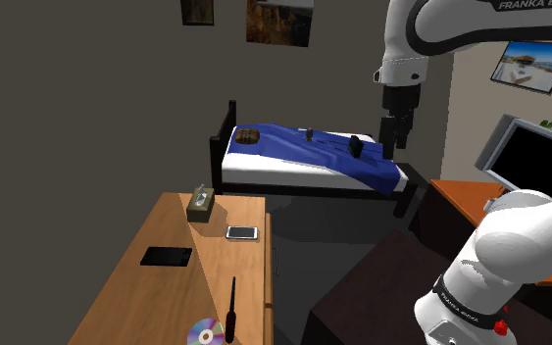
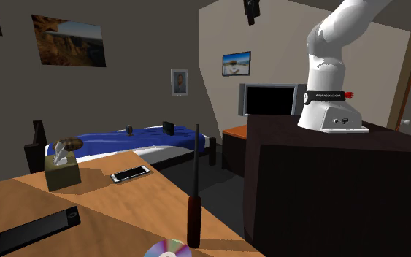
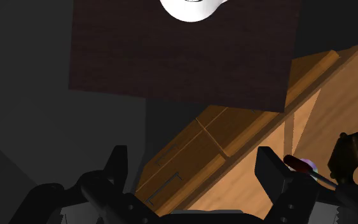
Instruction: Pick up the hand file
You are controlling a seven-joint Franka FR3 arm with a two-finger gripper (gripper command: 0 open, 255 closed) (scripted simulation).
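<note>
The gripper (image 1: 398, 135) hangs high, well apart from the table (image 1: 136, 294), fingers spread and empty; the hand file (image 1: 232, 306) stands upright just beside a disc (image 1: 206, 334) (near the table's edge); a clumsy descent could knock the slim tool off.

Hand file (image 2: 194, 193) stood upright on the wooden desk (image 2: 123, 212), dark handle at the bottom, thin shaft pointing straight up. Shiny disc (image 2: 166, 251) sat just beside the handle. White phone (image 2: 131, 174) and tissue box (image 2: 63, 174) were farther back. Black tablet (image 2: 36, 228) lay at the view's left. White arm base (image 2: 329, 109) stood on the dark stand (image 2: 328, 190).
</note>
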